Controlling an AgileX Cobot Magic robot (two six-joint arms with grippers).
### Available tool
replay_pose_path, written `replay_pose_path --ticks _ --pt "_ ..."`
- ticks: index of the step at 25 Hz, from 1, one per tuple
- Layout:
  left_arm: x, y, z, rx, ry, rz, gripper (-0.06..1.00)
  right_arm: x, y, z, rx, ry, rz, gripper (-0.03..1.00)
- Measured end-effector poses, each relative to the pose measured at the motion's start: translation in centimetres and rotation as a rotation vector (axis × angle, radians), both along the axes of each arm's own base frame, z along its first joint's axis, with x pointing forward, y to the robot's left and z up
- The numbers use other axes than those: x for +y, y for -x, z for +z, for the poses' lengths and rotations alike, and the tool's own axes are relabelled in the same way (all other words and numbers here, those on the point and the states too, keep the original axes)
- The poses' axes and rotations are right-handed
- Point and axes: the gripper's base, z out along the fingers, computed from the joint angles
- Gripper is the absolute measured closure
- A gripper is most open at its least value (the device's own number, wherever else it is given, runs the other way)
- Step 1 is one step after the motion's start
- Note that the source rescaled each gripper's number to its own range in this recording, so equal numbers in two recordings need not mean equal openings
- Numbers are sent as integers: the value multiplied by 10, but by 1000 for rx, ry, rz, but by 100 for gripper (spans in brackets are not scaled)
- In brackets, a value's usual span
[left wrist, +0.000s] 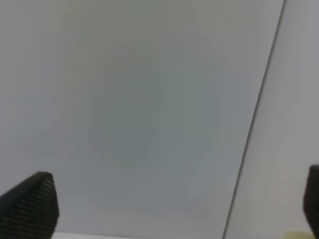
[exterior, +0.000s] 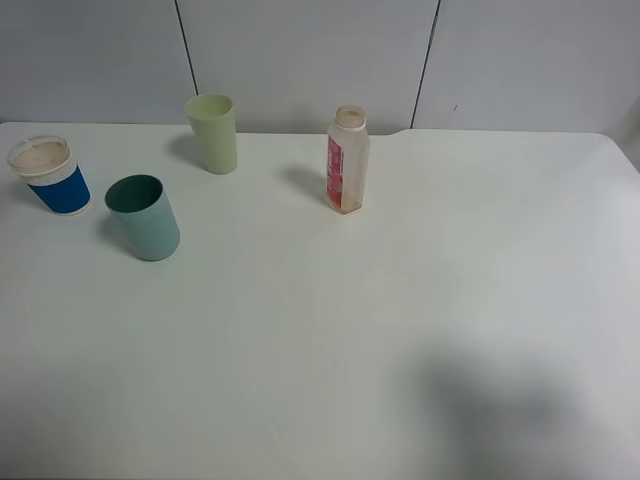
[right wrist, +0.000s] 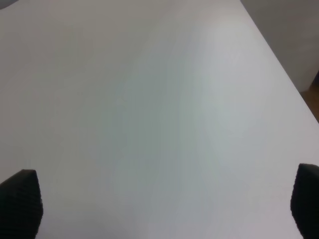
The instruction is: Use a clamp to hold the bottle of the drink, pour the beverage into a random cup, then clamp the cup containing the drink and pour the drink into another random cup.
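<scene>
The bottle of the drink stands upright and uncapped at the back middle of the table, its red-pink label turned left. At the far left stands the blue-sleeved paper cup, and the teal tumbler is just right of it. No arm shows in the high view. My left gripper is open, its dark fingertips wide apart before a grey wall panel. My right gripper is open too, over bare white tabletop, with nothing between its fingertips. The beverage cannot be made out.
A pale yellow-green tumbler stands at the back, left of the bottle. Grey wall panels rise behind the table. The table's right edge shows in the right wrist view. A soft shadow lies on the front right of the tabletop.
</scene>
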Motion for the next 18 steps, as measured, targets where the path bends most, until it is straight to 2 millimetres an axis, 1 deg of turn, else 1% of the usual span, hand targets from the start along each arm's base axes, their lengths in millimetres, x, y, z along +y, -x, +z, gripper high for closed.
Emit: replay_pose_path --ticks 5,10,13,18 --pt "-4 24 22 16 -28 61 -5 0 0 0 0 0 0 -3" --pt "-9 51 45 -13 -60 124 -5 0 0 0 0 0 0 -3" --pt "-11 66 55 -23 -41 165 -5 0 0 0 0 0 0 -3" --pt "-14 93 72 -102 19 227 -6 0 0 0 0 0 0 -3"
